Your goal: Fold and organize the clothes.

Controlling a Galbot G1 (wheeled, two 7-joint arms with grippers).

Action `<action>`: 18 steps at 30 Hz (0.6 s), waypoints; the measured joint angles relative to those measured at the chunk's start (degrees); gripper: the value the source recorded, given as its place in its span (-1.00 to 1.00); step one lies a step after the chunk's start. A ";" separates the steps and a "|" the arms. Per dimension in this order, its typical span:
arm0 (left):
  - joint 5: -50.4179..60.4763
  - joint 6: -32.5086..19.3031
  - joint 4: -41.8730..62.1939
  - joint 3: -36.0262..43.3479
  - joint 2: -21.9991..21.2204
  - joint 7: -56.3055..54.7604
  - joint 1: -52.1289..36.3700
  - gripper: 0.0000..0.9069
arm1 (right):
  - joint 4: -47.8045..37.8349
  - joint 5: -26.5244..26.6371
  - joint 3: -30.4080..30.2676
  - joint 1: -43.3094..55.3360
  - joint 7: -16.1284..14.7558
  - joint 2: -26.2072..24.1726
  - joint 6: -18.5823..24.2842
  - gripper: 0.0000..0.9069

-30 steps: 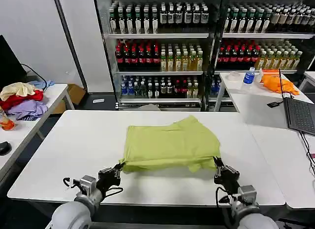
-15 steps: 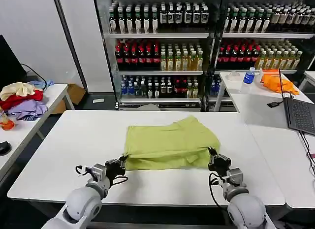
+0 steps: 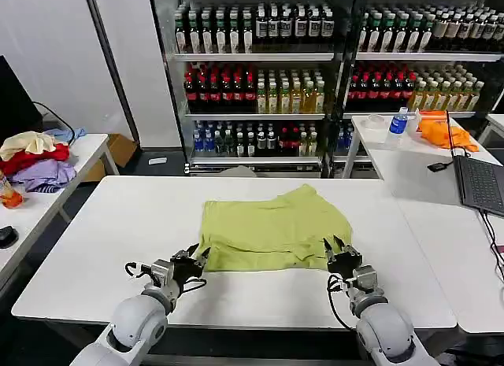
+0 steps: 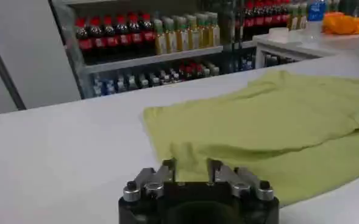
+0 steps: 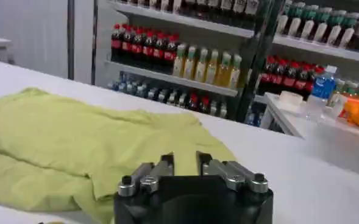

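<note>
My left claw (image 3: 191, 258) sits at the near left corner of the lime T-shirt (image 3: 273, 228), fingers spread, gripping nothing. My right claw (image 3: 337, 251) at the near right corner, likewise spread. Shirt lies folded mid white surface (image 3: 118, 224). Left wrist view: flat layered hem before the fingers (image 4: 167, 168). Right wrist view: a rumpled fold by my claw (image 5: 184, 162). Behind, shelves (image 3: 260, 114) hold rows of bottles (image 3: 236, 86).

Lime T-shirt (image 3: 272, 228) folded flat (near edge rumpled), mid table.
</note>
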 measured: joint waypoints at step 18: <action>-0.89 0.14 2.07 0.15 -1.52 -0.73 1.39 -0.69 | -1.30 3.16 5.65 -4.90 2.35 0.66 -4.20 0.09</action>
